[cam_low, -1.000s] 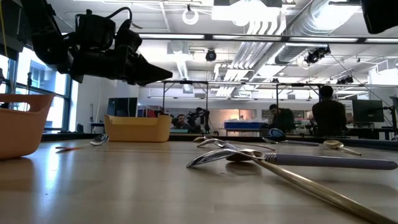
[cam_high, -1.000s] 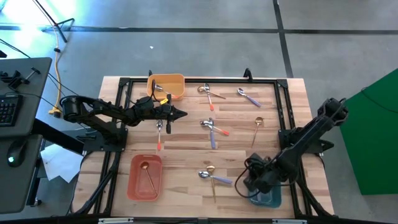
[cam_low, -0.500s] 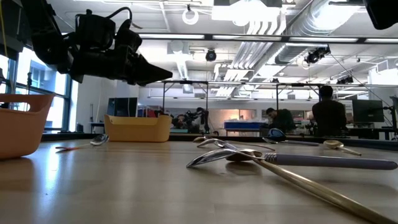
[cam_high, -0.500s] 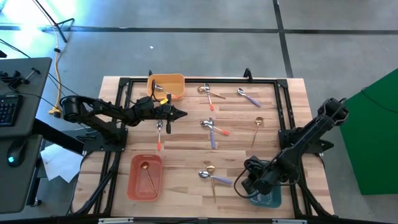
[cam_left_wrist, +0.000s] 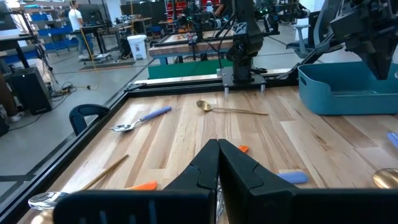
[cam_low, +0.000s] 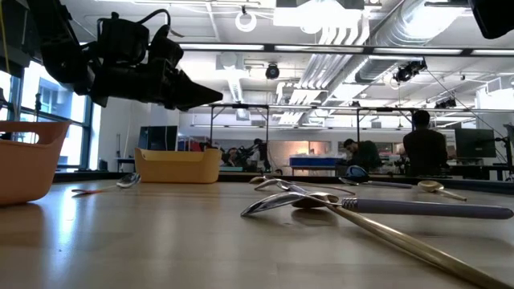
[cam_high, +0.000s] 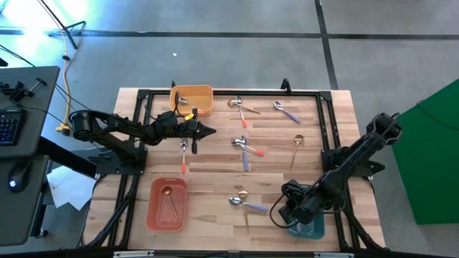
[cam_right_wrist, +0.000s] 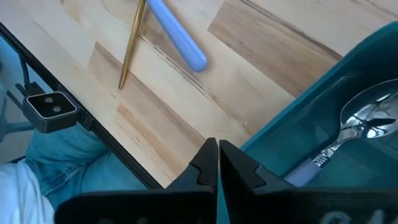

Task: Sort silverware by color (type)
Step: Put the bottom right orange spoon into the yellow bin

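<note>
My left gripper (cam_high: pixel 212 131) (cam_left_wrist: pixel 218 149) hangs shut above the table's middle left, just right of a red-handled spoon (cam_high: pixel 183 153) lying flat on the wood. My right gripper (cam_high: pixel 275 217) (cam_right_wrist: pixel 217 149) is shut too and hovers at the left rim of the teal bin (cam_high: pixel 310 231). In that bin lies a blue-handled spoon (cam_right_wrist: pixel 351 134). A gold spoon and a blue-handled spoon (cam_high: pixel 245 205) lie crossed just left of it. More spoons lie flat: a red and blue pair (cam_high: pixel 245 149), a gold one (cam_high: pixel 296 145), a blue one (cam_high: pixel 286 110), and a pair at the far side (cam_high: pixel 241 107).
An orange bin (cam_high: pixel 192 99) stands at the far left. A red bin (cam_high: pixel 153 208) at the near left holds a gold spoon (cam_high: pixel 171 204). A black frame (cam_high: pixel 326 129) runs around the tabletop. People move in the room beyond the table in the low view.
</note>
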You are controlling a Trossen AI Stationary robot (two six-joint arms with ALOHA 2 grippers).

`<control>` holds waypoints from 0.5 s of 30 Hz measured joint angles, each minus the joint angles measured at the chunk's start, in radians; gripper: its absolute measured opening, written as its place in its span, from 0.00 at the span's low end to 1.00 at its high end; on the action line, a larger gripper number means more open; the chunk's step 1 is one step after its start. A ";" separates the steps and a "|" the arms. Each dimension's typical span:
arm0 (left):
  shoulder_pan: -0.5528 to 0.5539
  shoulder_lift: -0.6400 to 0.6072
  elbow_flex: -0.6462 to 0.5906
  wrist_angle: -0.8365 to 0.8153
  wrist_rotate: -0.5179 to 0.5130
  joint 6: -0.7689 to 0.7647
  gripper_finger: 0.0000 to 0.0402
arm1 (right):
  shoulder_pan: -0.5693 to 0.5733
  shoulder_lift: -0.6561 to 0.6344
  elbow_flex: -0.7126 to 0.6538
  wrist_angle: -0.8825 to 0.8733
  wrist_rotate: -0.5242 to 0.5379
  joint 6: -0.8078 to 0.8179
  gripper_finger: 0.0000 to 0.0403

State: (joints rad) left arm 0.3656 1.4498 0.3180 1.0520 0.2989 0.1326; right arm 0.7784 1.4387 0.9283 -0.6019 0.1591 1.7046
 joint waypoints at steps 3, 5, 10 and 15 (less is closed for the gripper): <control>0.000 0.000 0.000 0.000 0.000 0.000 0.00 | 0.000 0.000 0.000 -0.001 0.014 -0.001 0.00; 0.000 0.000 0.000 0.000 0.000 0.000 0.00 | 0.000 0.000 0.000 -0.001 0.024 -0.002 0.00; 0.000 0.000 0.000 0.000 0.000 0.000 0.00 | 0.000 0.000 0.000 -0.001 0.025 -0.003 0.00; 0.000 0.000 0.000 0.000 0.000 0.000 0.00 | 0.000 0.000 0.000 -0.001 0.025 -0.003 0.00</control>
State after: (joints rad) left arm 0.3657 1.4498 0.3180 1.0519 0.2989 0.1326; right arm 0.7784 1.4387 0.9283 -0.6033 0.1837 1.7019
